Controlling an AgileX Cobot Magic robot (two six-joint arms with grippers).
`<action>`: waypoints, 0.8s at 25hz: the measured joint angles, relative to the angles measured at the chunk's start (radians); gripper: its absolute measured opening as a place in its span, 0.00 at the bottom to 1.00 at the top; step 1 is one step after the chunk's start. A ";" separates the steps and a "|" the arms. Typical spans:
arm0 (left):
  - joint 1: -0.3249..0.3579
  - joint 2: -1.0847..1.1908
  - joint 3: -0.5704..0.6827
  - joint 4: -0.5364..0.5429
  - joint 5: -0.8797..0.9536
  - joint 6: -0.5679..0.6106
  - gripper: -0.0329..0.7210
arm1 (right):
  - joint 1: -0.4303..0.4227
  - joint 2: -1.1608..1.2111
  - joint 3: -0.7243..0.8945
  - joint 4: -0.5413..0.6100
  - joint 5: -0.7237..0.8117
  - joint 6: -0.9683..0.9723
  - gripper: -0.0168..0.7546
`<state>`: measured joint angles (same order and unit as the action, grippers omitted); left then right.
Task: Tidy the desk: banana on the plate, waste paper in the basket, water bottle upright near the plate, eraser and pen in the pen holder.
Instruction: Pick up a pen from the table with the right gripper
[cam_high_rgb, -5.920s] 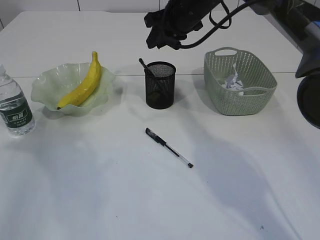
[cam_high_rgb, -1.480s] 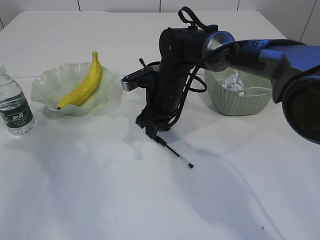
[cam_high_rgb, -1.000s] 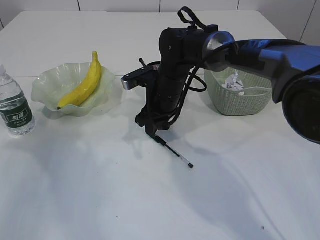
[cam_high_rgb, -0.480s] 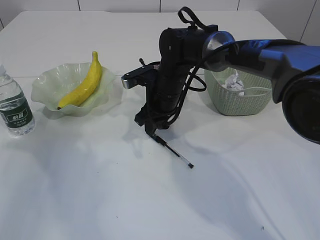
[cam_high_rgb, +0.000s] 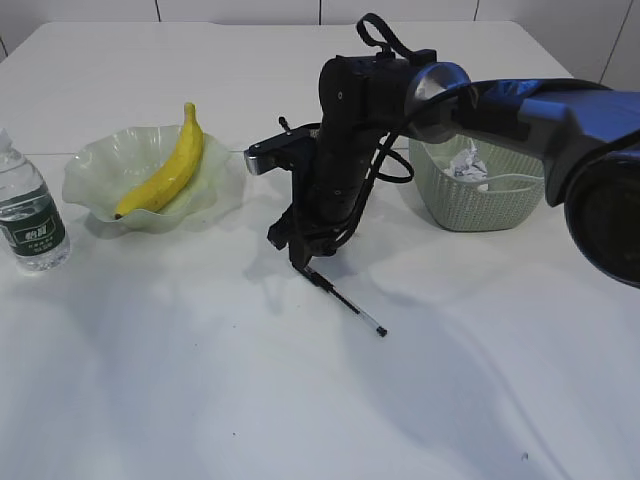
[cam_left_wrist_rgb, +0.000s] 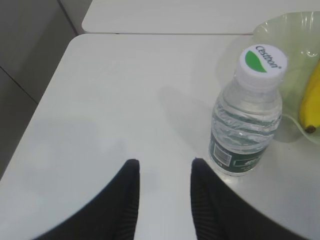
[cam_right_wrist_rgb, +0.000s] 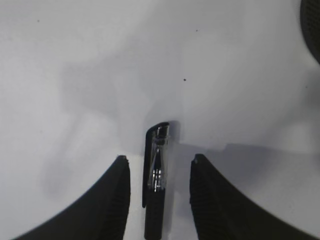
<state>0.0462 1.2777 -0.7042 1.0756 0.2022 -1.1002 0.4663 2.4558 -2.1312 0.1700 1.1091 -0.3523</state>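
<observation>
At the far left we see only part of the water bottle (cam_high_rgb: 30, 215), cut off by the frame edge in the exterior view; it stands upright on the white table (cam_high_rgb: 200, 380), clear ribbed plastic with a green label, just left of the wavy, translucent green plate (cam_high_rgb: 95, 175) that holds the yellow banana (cam_high_rgb: 165, 170). The left gripper (cam_left_wrist_rgb: 162, 195) shows only in its wrist view, its dark fingers parted with nothing between them, hovering near the bottle. In the middle, the right arm hides nearly all of the black mesh pen holder (cam_high_rgb: 312, 130), and we cannot tell what is in it. The right gripper (cam_right_wrist_rgb: 157, 195) straddles the capped end of the black pen (cam_high_rgb: 345, 300), its jaws part-open on either side and not touching it; the pen lies flat on the table. Compared with half a second ago, the arm has barely shifted. At the right, crumpled white paper (cam_high_rgb: 467, 162) sits in the green perforated basket (cam_high_rgb: 500, 205).
</observation>
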 joint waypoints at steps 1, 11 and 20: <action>0.000 0.000 0.000 0.000 0.000 0.000 0.36 | 0.000 0.000 0.000 0.000 0.000 0.002 0.42; 0.000 0.000 0.000 -0.010 0.000 0.000 0.36 | -0.002 0.000 0.000 0.000 -0.004 0.012 0.42; 0.000 0.000 0.000 -0.010 0.000 0.000 0.36 | -0.002 0.000 0.000 -0.010 -0.031 0.027 0.42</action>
<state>0.0462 1.2777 -0.7042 1.0657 0.2022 -1.1002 0.4641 2.4558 -2.1312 0.1597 1.0776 -0.3251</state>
